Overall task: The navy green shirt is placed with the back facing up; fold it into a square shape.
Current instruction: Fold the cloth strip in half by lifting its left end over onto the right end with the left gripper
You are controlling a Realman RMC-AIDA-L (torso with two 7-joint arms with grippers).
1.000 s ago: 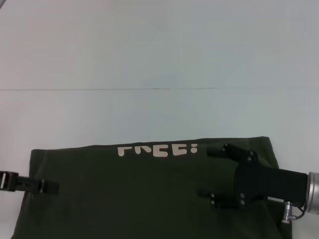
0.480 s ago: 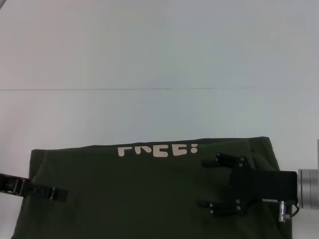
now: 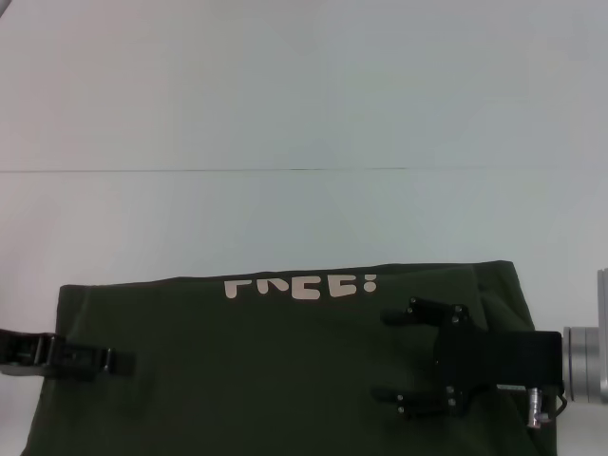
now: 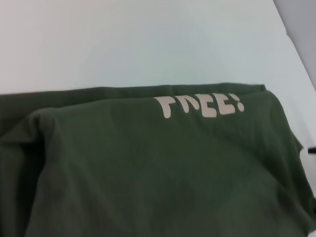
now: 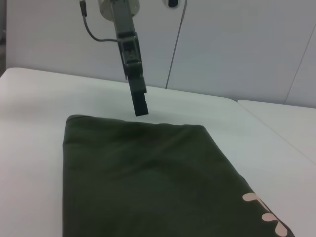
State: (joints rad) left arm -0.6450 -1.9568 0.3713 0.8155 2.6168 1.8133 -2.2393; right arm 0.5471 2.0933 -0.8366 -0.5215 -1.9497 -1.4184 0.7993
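- Shirt (image 3: pixel 285 370) lying flat on the white bench (image 3: pixel 285 114), at the bench's near edge, running out of the head view toward the robot.
- Already folded at least once, by the look of it: cream lettering (image 3: pixel 300 285) upright along the shirt's far edge, so a front panel turned over on top; neat straight fold on that far side.
- Right claw (image 3: pixel 388 353) over the shirt's right part, just nearer than the end of the lettering; two black fingers (image 3: pixel 410 312) spread wide and level, pointing toward the shirt's middle, nothing between them.
- Cannot tell whether those fingers touch the cloth or hover just above it.
- Probable reason for that pose: open and low, ready either to smooth the layer or to reach a fresh hold for the next fold.
- Left claw (image 3: pixel 116 362) over the shirt's left edge, pointing inward toward the middle; seen edge-on as one dark bar, so its opening cannot be told, nor any grip on cloth.
- In the right wrist view, left claw (image 5: pixel 141 104) hanging tip-down above the shirt's far edge, apparently clear of the fabric.
- Left wrist view: soft ridge in the cloth beside the lettering, the rest lying smooth.
- Judgement: shape still a wide rectangle, so a crosswise fold, one side over the other, still needed for a square.
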